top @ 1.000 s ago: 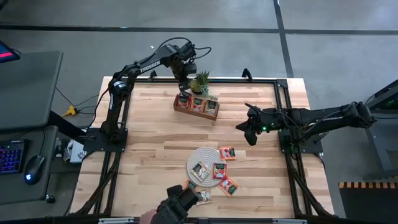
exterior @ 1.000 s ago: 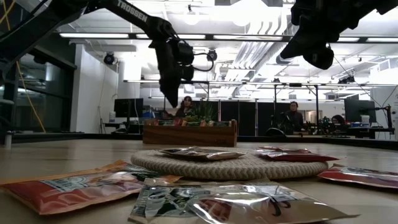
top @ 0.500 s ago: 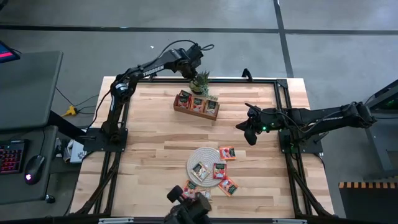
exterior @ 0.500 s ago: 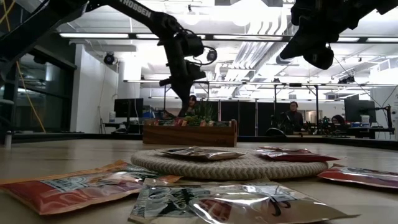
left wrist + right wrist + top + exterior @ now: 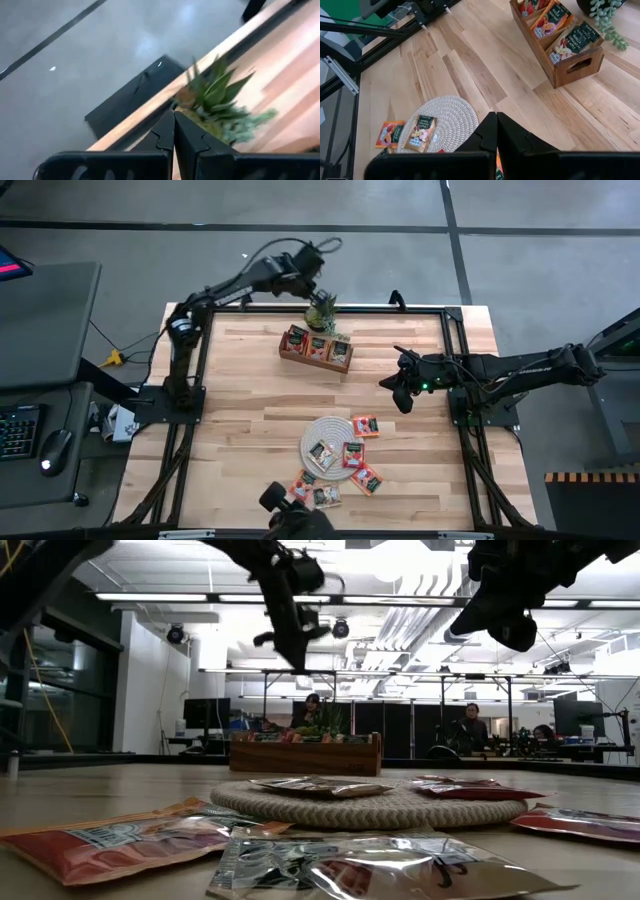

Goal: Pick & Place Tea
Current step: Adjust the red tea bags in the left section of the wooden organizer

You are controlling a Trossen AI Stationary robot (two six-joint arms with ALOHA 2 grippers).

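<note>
Orange-red tea sachets stand in the brown wooden tray (image 5: pixel 345 367) at the far middle of the table; the tray also shows in the right wrist view (image 5: pixel 572 67). More sachets lie flat on the round woven mat (image 5: pixel 312 430), such as one (image 5: pixel 352 454), and others lie on the table beside it (image 5: pixel 365 425). My left gripper (image 5: pixel 313 283) is shut and holds nothing; it hangs high over the far edge, above the small potted plant (image 5: pixel 220 97) behind the tray. My right gripper (image 5: pixel 401 394) is shut and empty, raised right of the tray.
The green plant (image 5: pixel 323 310) stands at the far edge just behind the tray. Black frame rails run along the table's edges (image 5: pixel 455 360). A dark shape (image 5: pixel 285 515) shows at the near edge. Bare wood lies on the table's left half (image 5: pixel 235 410).
My left gripper has risen from just above the tray's left compartment and gone toward the table's far edge, ending over the plant. Its wrist has rolled and tipped on the way. The dark shape at the near edge has shifted.
</note>
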